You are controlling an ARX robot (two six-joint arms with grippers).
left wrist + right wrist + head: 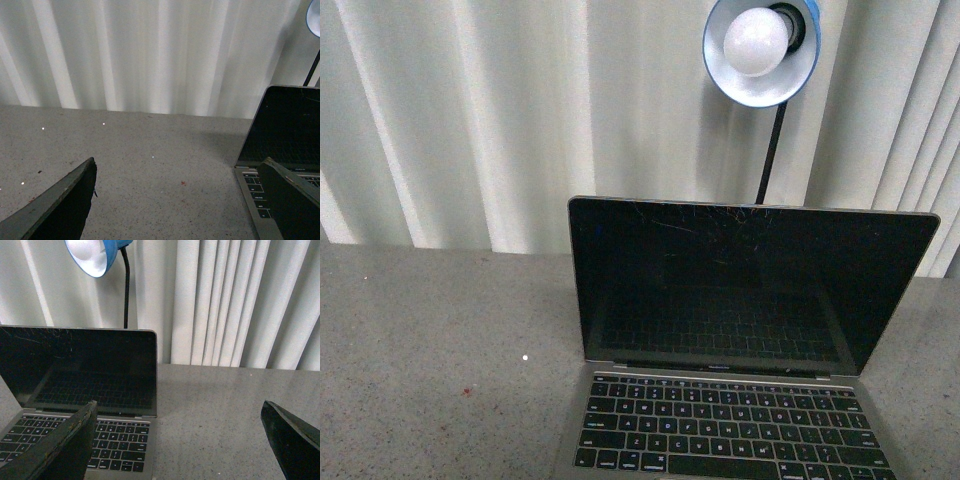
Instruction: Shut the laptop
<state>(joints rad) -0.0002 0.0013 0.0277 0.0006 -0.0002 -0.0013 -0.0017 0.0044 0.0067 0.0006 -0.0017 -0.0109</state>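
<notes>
The laptop (750, 330) is sitting open in the lower right of the front frame, resting on a speckled grey bench (440, 340). Its scratched black screen (740, 280) is standing up, leaning slightly back and mirroring the black keys (720, 430), which are running off the bottom edge. A blue desk lamp (760, 50) with a white bulb is hanging at the top, right of centre, its dark stem dropping behind the lid. A white pleated curtain (470, 120) is filling the background.

In the left wrist view, the left tool (179, 165) is holding its jaws spread wide over the bench, one dark finger (290, 200) overlapping the laptop's keyboard corner. In the right wrist view, the right tool (180, 407) is also gaping wide, one finger (65, 445) crossing in front of the keys and the other showing over the bench beside the laptop.
</notes>
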